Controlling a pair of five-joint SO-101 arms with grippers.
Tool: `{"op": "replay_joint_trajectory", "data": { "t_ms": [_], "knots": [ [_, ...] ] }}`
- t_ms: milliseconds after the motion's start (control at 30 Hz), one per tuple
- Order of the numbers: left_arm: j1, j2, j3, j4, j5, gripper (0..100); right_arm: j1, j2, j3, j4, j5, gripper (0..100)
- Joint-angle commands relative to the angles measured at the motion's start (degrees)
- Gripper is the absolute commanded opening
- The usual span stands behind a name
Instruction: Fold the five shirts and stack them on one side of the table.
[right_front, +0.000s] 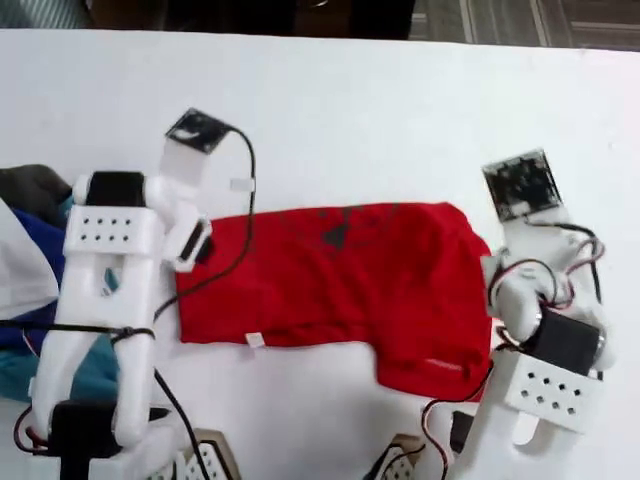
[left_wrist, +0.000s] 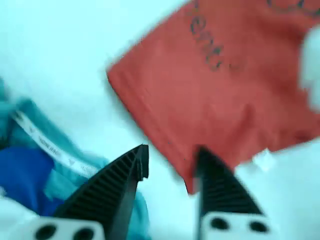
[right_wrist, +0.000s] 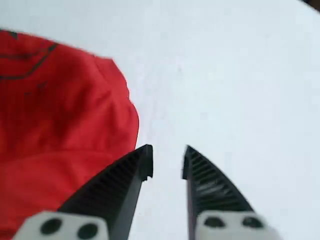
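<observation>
Across the middle of the white surface (right_front: 350, 110) lies the red cotton shirt (right_front: 340, 280). Left pincer (left_wrist: 172, 152) hangs part open and empty over one corner. Right pincer (right_wrist: 167, 155), likewise open and empty, sits just off the opposite edge. Both should pinch matching corners, I'd say, and lift evenly.

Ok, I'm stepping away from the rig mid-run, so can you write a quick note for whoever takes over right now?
Left gripper: open, empty, at a corner of the red shirt.
Right gripper: open, empty, over bare table beside the shirt's other end.
Red shirt lies mid-table, apparently partly folded. The other shirts sit in a loose heap at the table's edge beside the left arm.
Done: no folded stack yet.
Left: finish the red shirt, fold the rest, stack all on one side.
</observation>
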Motion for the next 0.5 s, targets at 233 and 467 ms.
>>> {"op": "replay_joint_trajectory", "data": {
  "t_ms": [233,467],
  "knots": [
    [6.9,24.5,0.1,-15.6,3.8,3,-10.3,30.7,-0.3,-25.3,-5.8,1.9],
    [4.1,38.7,-9.7,-15.4,3.9,3,-10.0,53.1,-12.7,-25.2,-6.6,1.9]
  ]
}}
